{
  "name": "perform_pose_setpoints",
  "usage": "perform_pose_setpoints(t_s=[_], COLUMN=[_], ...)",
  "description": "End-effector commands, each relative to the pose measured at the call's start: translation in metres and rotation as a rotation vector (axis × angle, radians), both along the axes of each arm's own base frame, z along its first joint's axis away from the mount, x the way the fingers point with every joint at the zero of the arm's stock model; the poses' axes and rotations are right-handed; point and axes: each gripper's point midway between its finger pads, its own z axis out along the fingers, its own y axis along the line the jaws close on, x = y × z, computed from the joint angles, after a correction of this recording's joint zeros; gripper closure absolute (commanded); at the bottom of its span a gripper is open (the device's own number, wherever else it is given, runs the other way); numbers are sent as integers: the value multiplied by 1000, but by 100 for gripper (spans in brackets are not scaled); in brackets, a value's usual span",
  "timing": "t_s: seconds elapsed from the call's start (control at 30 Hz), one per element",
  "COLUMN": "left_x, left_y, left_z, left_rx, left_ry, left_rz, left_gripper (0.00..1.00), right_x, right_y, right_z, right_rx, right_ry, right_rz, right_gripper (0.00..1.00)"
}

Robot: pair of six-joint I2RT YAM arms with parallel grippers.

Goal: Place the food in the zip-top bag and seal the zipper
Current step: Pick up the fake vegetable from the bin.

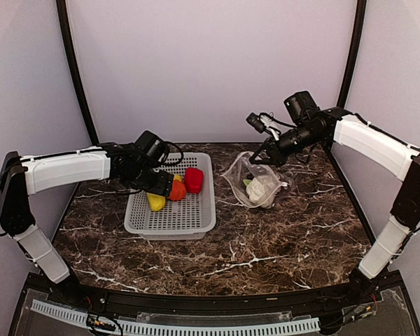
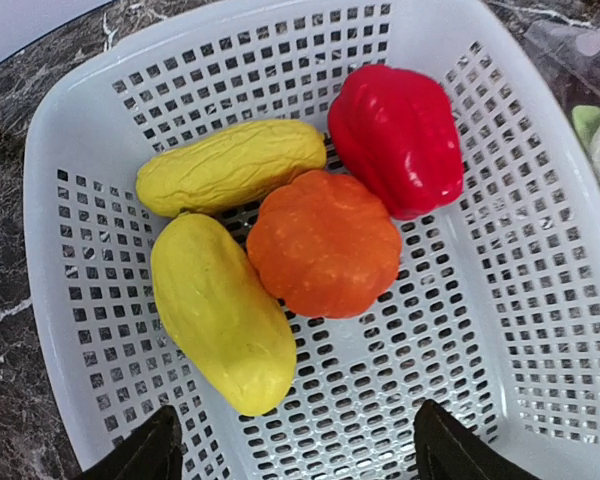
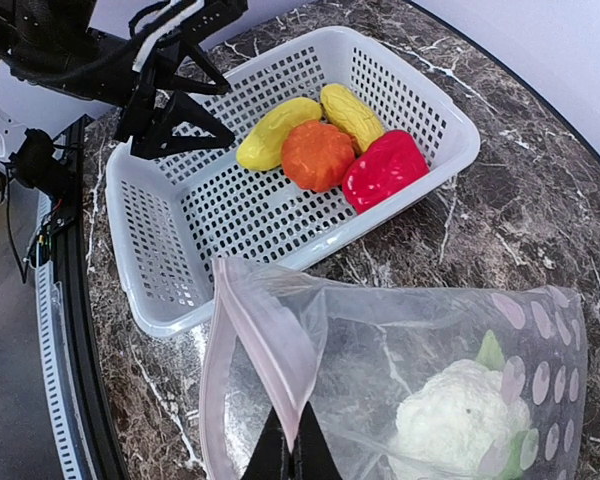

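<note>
Two yellow pieces (image 2: 220,310), an orange piece (image 2: 325,240) and a red pepper (image 2: 400,135) lie in the white mesh basket (image 2: 540,330). My left gripper (image 2: 295,455) is open and empty, hovering over the basket just short of the nearer yellow piece. My right gripper (image 3: 292,450) is shut on the pinkish-white zipper strip (image 3: 270,345) of the zip-top bag (image 3: 410,340), holding its mouth up and open toward the basket. A whitish-green cabbage-like piece (image 3: 450,420) lies inside the bag. No purple grapes show.
The basket (image 1: 171,217) sits left of centre on the dark marble table, the bag (image 1: 259,185) to its right. Grey walls and black posts enclose the back and sides.
</note>
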Motion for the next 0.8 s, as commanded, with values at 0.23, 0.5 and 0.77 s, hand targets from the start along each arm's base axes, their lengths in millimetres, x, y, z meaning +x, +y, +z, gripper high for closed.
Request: perform_pose_setpoints(t_s=[0.23, 0.5, 0.77], left_x=[20, 54, 67], left_y=[-5, -20, -22], left_z=[-31, -47, -56], left_rx=[-65, -43, -21], left_ry=[145, 173, 188], left_rz=[76, 67, 80], left_gripper=[13, 7, 1], right_x=[0, -2, -5], right_y=[-2, -3, -3], right_z=[-6, -4, -5], right_rx=[-19, -14, -9], right_ry=[-21, -25, -20], right_rz=[-21, -16, -3], right_gripper=[100, 100, 100])
